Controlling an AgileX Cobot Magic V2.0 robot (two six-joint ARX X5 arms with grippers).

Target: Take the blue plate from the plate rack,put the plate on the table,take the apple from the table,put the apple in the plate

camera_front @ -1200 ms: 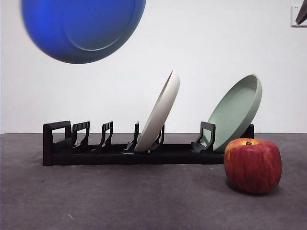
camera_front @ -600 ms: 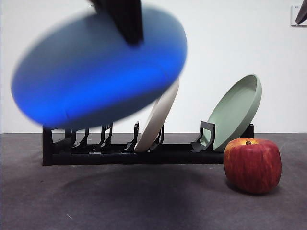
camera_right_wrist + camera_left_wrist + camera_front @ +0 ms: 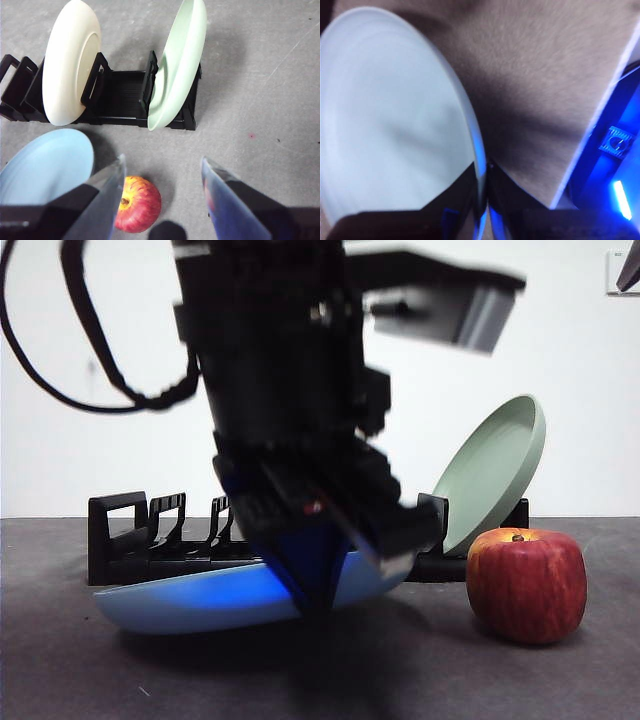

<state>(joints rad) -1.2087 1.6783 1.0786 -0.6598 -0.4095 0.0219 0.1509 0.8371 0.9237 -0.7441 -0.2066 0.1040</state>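
- The left gripper [image 3: 484,200] is clamped on the rim of the blue plate [image 3: 190,602], one jaw on each face of the edge, as its wrist view shows.
- In the front view the plate lies low and nearly flat on the table [image 3: 80,670], in front of the plate rack [image 3: 120,540]; whether it fully rests on the surface cannot be told, since the arm hides the near edge.
- The apple [image 3: 527,585] sits on the table just beside the plate and apart from it, below the pale green plate [image 3: 495,465] in the rack.
- The right gripper [image 3: 162,200] hovers above the apple with its jaws spread wide and nothing between them; a cream-white plate [image 3: 70,65] stands in the rack further along.
- The plate looks stiff, smooth and light; a rim pinch holds it, but it could pivot or slip, so it is best released only once flat.
- The apple is firm, round and likely to roll; it is best taken across its widest part, jaws on opposite flanks, clear of the stem.
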